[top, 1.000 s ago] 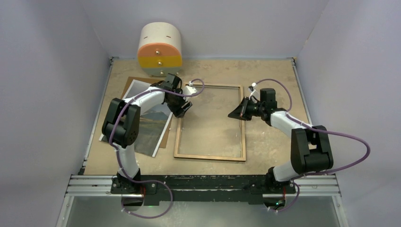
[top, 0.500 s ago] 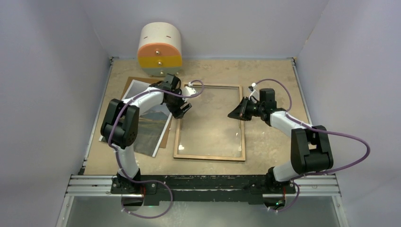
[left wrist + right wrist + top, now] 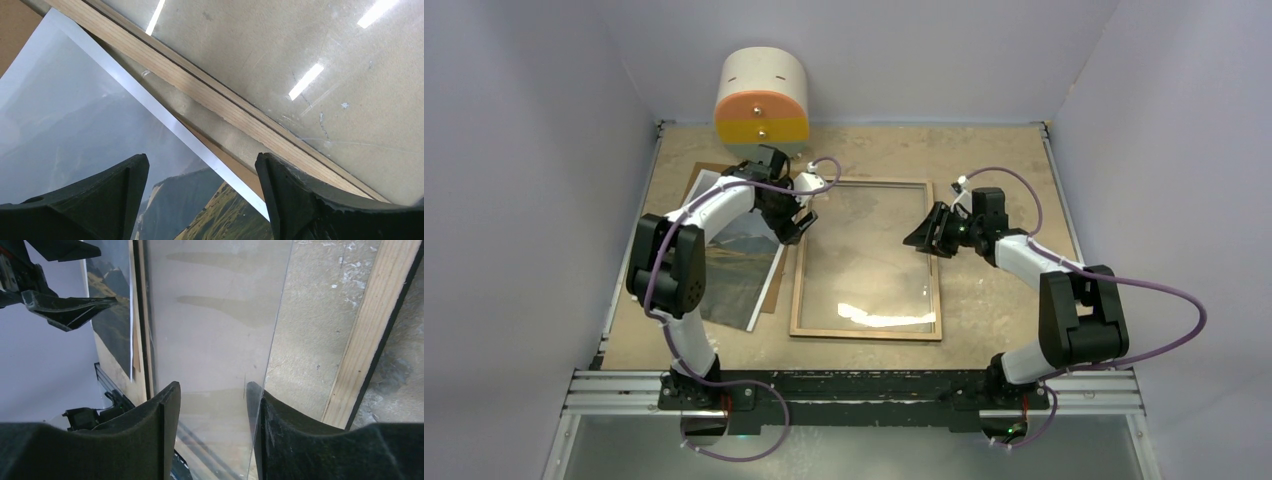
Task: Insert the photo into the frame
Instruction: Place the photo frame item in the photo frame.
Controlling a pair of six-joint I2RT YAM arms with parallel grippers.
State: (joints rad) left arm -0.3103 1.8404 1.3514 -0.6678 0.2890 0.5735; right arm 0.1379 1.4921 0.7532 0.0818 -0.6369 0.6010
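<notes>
Top view shows me the frame [image 3: 864, 331] lying wood side up in the middle of the table [image 3: 1014, 160], glass pane [image 3: 864, 260] inside. The photo [image 3: 734, 275] lies flat on a brown board [image 3: 773, 292] by the left edge, not in the frame yet. My left gripper [image 3: 794, 225] hangs over the photo's right edge, jaws spread, holding nothing. My right gripper [image 3: 921, 240] is over the glass, jaws spread too. I think grabbing the photo comes next: pinch its thin edge, not the board.

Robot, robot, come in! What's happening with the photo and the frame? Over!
Left gripper open over photo edge. Right gripper open over glass pane. Photo flat beside frame, not yet in. Nothing on the glass.
</notes>
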